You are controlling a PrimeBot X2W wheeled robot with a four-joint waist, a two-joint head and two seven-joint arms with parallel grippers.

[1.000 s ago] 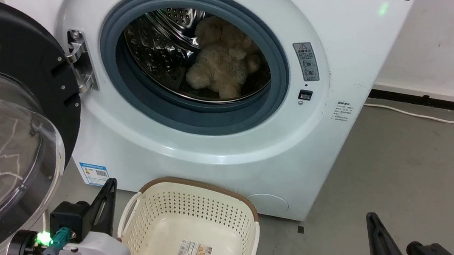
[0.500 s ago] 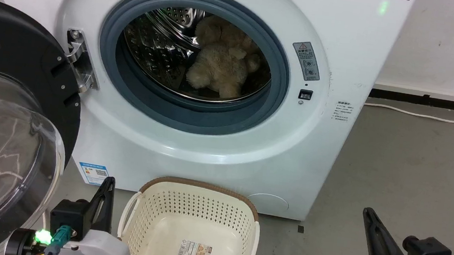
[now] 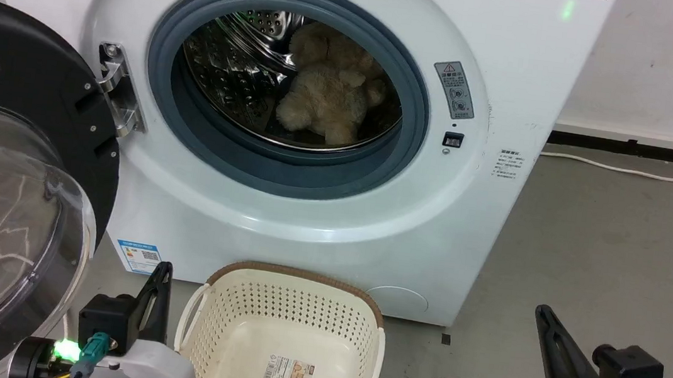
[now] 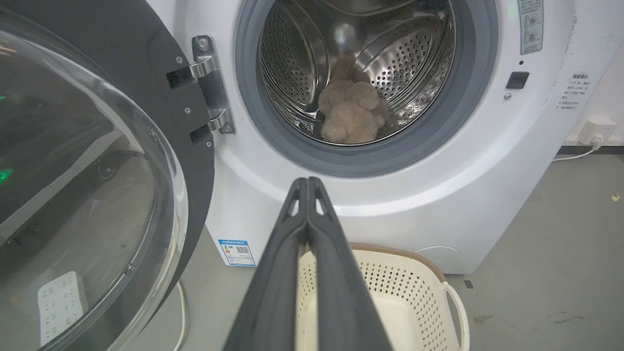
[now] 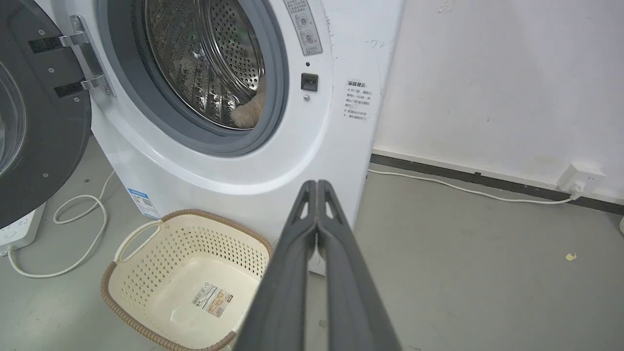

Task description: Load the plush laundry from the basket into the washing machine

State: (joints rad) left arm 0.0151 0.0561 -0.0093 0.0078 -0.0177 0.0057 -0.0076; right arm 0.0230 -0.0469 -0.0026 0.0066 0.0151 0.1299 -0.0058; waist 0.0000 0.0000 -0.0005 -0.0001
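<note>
On my left the black-framed door (image 3: 19, 83) hangs swung open. Just right of it, near me, my left gripper (image 4: 307, 183) has its fingers pressed flat together on nothing, tips pointing toward the washing machine (image 3: 499, 93). The basket (image 3: 295, 275) sits on the floor (image 3: 607, 258) just in front of the machine, its label sticker (image 3: 290, 374) showing on the bare bottom, while the plush laundry (image 3: 327, 102) lies farther back inside the steel drum (image 3: 230, 69); over on the right, my right gripper (image 5: 317, 184) is likewise clenched on nothing.
</note>
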